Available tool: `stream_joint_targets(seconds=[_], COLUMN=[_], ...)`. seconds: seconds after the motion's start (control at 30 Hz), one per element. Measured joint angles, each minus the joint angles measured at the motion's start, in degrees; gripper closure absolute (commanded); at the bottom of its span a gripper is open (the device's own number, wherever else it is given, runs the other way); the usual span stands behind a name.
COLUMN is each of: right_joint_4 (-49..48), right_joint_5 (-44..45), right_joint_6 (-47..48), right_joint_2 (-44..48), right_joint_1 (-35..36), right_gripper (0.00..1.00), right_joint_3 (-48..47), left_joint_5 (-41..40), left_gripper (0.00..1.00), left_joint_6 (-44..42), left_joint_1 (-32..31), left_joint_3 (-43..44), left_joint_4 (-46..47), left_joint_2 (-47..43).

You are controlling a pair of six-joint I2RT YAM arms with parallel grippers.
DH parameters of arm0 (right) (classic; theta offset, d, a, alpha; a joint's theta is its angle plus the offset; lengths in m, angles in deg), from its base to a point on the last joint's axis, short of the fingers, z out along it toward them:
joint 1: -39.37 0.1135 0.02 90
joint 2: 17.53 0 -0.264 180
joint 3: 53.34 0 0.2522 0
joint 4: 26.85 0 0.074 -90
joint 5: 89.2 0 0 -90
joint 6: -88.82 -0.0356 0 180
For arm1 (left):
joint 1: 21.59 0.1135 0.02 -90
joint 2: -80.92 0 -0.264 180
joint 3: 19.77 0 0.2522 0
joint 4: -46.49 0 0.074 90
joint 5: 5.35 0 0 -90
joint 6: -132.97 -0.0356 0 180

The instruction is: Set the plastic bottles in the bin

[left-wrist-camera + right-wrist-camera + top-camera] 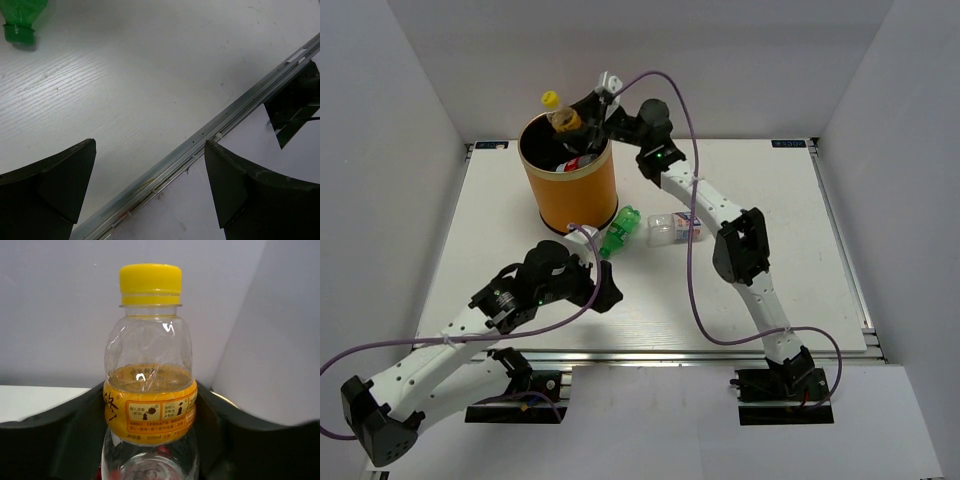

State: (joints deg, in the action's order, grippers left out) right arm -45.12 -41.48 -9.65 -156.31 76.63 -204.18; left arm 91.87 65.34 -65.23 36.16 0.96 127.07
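Note:
The orange bin (570, 195) stands at the far left of the table. My right gripper (584, 118) has its fingers around the yellow-capped bottle (563, 116) and holds it tilted over the bin's far rim. In the right wrist view the bottle (150, 405) fills the middle, cap up. A red-labelled bottle lies inside the bin. The green bottle (620, 231) and the blue-white-labelled bottle (677, 228) lie on the table just right of the bin. My left gripper (608, 290) is open and empty, near the green bottle (20, 17).
The table's metal front rail (210, 135) runs under my left gripper (150, 145). The right arm's base (295, 100) sits past it. White walls close in the table on three sides.

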Motion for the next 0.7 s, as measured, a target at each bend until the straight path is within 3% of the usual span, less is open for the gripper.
stream_joint_targets(seconds=[0.03, 0.07, 0.4, 0.47, 0.5, 0.53, 0.6, 0.7], right_joint_4=[-0.1, -0.1, -1.0, 0.6, 1.9, 3.2, 7.2, 12.4], right_joint_5=[0.2, 0.4, 2.8, 4.2, 4.7, 5.2, 5.3, 4.6], right_joint_6=[0.0, 0.0, 0.0, 0.3, 0.7, 1.2, 1.7, 2.0], right_joint_2=[-0.3, -0.5, 1.2, 4.2, 5.7, 8.0, 12.4, 21.4], right_joint_1=[0.7, 1.3, -0.6, -2.2, -3.2, -4.7, -8.3, -16.6], right_gripper=[0.13, 0.10, 0.10, 0.16, 0.23, 0.62, 1.00, 1.00], right_joint_3=[0.0, 0.2, 3.3, 6.4, 7.6, 9.1, 11.6, 19.4], left_joint_5=[-0.4, -0.7, -7.4, -9.9, -11.5, -13.3, -16.4, -20.9], left_gripper=[0.01, 0.01, 0.01, 0.01, 0.01, 0.01, 0.01, 0.01], left_joint_6=[0.2, 0.2, -1.4, -2.8, -3.5, -4.2, -5.4, -7.3], left_joint_1=[0.0, 0.0, -0.4, -0.8, -1.0, -1.2, -1.4, -1.8], left_joint_3=[0.2, 0.6, 6.7, 8.6, 9.8, 11.0, 13.0, 15.4], left_joint_4=[-0.8, -1.3, 1.8, 3.0, 3.9, 4.8, 5.8, 7.5], left_joint_2=[0.4, 1.0, 17.0, 20.7, 23.0, 25.4, 29.5, 35.9])
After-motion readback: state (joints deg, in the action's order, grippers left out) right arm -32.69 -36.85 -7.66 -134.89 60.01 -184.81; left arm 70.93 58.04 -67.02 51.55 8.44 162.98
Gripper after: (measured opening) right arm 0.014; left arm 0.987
